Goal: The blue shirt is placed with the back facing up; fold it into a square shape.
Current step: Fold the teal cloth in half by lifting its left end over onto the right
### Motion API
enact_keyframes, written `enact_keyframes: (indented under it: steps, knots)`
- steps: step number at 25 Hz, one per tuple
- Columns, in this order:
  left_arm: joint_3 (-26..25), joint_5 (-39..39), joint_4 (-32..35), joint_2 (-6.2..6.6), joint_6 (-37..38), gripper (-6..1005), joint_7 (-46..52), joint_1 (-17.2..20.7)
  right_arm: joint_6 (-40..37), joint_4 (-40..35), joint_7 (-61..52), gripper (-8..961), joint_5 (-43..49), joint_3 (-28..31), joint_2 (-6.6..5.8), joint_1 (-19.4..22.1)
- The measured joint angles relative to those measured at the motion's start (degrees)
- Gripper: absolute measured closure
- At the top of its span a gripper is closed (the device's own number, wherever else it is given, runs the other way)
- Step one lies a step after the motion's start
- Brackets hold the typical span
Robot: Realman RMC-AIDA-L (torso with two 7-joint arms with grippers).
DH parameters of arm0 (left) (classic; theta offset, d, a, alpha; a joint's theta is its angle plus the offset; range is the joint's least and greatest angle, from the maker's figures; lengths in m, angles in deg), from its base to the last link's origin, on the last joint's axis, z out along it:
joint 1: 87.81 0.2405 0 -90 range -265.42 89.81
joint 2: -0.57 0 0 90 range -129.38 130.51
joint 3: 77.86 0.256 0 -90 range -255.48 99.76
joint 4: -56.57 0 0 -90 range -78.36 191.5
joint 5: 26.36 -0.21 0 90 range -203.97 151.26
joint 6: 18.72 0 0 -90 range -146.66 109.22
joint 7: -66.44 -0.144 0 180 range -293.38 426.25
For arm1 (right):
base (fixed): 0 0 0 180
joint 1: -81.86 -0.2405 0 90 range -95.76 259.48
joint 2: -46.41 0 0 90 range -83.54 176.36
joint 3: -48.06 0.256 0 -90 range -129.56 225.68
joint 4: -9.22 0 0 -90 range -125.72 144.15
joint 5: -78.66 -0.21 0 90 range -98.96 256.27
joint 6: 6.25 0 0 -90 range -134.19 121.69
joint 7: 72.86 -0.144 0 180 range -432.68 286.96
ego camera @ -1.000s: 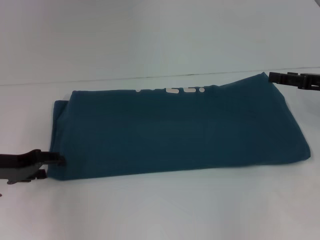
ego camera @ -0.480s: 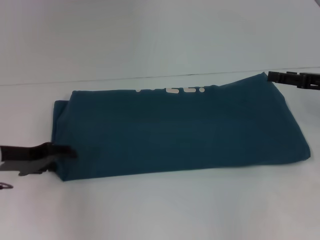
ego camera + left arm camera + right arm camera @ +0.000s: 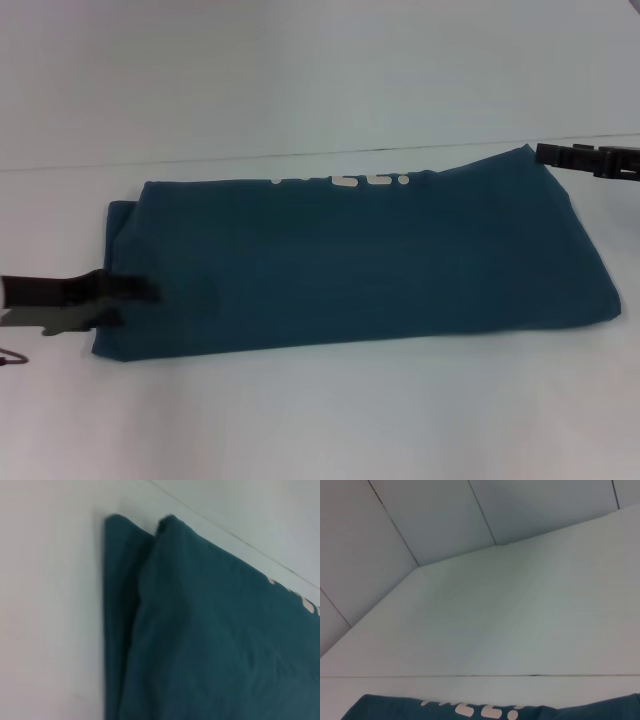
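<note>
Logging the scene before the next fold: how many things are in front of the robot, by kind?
Shirts: 1, the blue shirt, folded into a long band on the white table.
Grippers: 2, the left gripper at the shirt's left end, the right gripper by its far right corner.
Tables: 1.
Total: 4.

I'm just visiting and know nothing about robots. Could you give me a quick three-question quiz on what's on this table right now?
1. True or false: the blue shirt lies folded into a long band on the table.
2. Which gripper reaches over the shirt's near corner: A) left gripper, B) right gripper?
3. What colour is the lettering at the shirt's far edge?

Key: 1 true; 2 A; 3 white.
</note>
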Motion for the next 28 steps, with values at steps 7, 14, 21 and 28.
enact_keyframes:
  steps: [7, 14, 21, 28]
  knots:
    - [-0.33, 0.04, 3.78, 0.06, 0.66, 275, 0.96, 3.43, 0.0, 0.0, 0.09, 138, 0.01, 0.15, 0.05, -0.06]
    - [-0.31, -0.57, 3.47, 0.09, 0.44, 276, 1.81, 4.43, -0.01, 0.01, 0.14, 137, 0.01, 0.35, -0.03, -0.23]
    - [0.1, -1.14, 3.31, 0.39, 3.4, 275, 2.67, 4.26, -0.01, 0.01, 0.02, 137, 0.01, 0.52, -0.27, -0.22]
    - [0.47, -2.89, 3.27, 0.52, 3.79, 274, 3.16, 4.06, -0.23, -0.04, -0.13, 138, 0.01, 0.63, -0.31, -0.04]
